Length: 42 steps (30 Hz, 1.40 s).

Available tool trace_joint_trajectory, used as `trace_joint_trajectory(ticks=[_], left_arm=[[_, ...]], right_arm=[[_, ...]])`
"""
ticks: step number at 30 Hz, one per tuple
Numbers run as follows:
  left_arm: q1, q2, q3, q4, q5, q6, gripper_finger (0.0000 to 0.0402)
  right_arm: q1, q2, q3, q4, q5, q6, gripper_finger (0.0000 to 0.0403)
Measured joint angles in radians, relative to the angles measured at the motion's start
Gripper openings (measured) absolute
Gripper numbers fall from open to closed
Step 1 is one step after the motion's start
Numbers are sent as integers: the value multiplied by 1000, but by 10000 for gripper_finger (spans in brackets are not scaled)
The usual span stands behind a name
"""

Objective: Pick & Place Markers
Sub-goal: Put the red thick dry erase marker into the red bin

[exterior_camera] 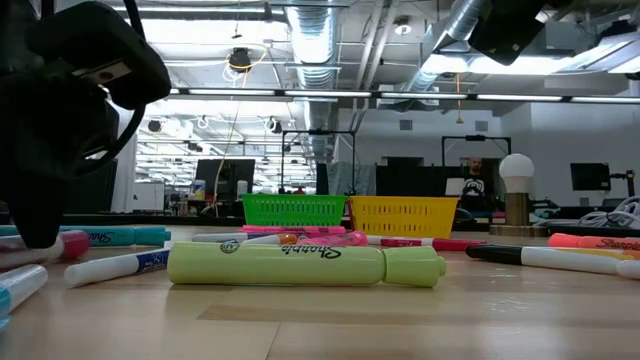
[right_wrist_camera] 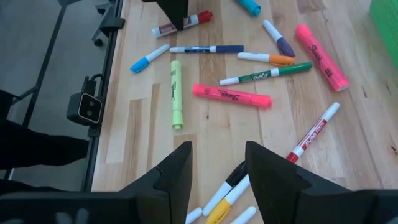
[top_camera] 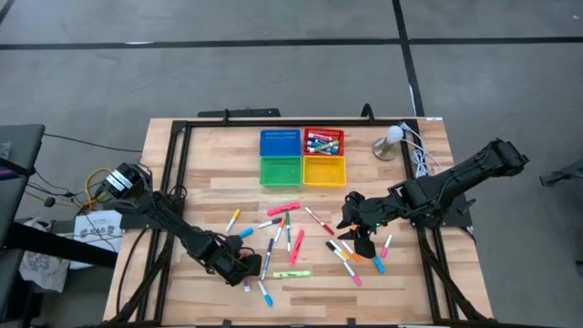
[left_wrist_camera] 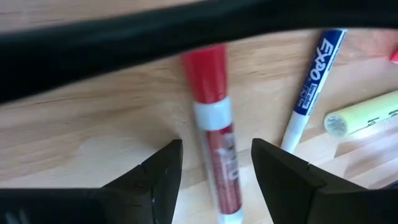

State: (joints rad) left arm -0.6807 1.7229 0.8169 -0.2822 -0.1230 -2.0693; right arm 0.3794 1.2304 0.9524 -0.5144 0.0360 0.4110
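The left gripper (left_wrist_camera: 214,165) hangs open astride a red marker (left_wrist_camera: 214,149) on the table (top_camera: 209,187); the right gripper (right_wrist_camera: 217,165) hangs open over scattered markers (top_camera: 282,239). At 12 o'clock, the red tray (top_camera: 323,143) holds markers; the blue tray (top_camera: 280,143), green tray (top_camera: 280,170) and yellow tray (top_camera: 323,170) look bare.

Grey floor (top_camera: 273,64) around a pale wooden bench (top_camera: 219,178), crossed by dark seam lines. Black metal frame (top_camera: 228,121) along the bench edges. Small lamp with a round white bulb (top_camera: 393,135) at the far right corner, white cable (top_camera: 421,159) beside it. Beyond: open ceiling with silver ducts (exterior_camera: 310,35), long strip lights (exterior_camera: 480,97), dark monitors (exterior_camera: 222,180), a person (exterior_camera: 476,180) far off.
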Motion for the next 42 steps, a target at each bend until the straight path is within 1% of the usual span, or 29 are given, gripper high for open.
trace_joint_trajectory(ticks=[3, 7, 12, 16, 24, 27, 37, 39, 42], left_arm=[[0, 0, 0, -4, 1, 0, 195], [0, 1, -1, -7, 0, 0, 195], [0, 2, -1, -13, 1, 0, 188], [0, 2, -2, -21, 3, 0, 161], [0, 2, -4, -37, -1, 21, 89], [0, 2, -4, -37, -15, 24, 73], [1, -2, -6, -34, -47, 38, 83], [1, -15, -8, -35, -70, 50, 80], [2, -39, -11, -46, -136, 57, 78]], right_arm=[[0, 0, 0, 0, 6, 0, 137], [0, 0, 0, 0, 43, 0, 138], [0, 0, 0, 0, 45, -1, 138], [0, 0, 0, 0, 45, -1, 135], [0, 0, 0, 0, 45, -1, 134], [0, 0, 0, 0, 45, -1, 133], [0, 0, 0, 1, 44, -1, 133], [0, 0, 0, 3, 44, -1, 133], [0, 0, 0, 20, 43, -1, 136]])
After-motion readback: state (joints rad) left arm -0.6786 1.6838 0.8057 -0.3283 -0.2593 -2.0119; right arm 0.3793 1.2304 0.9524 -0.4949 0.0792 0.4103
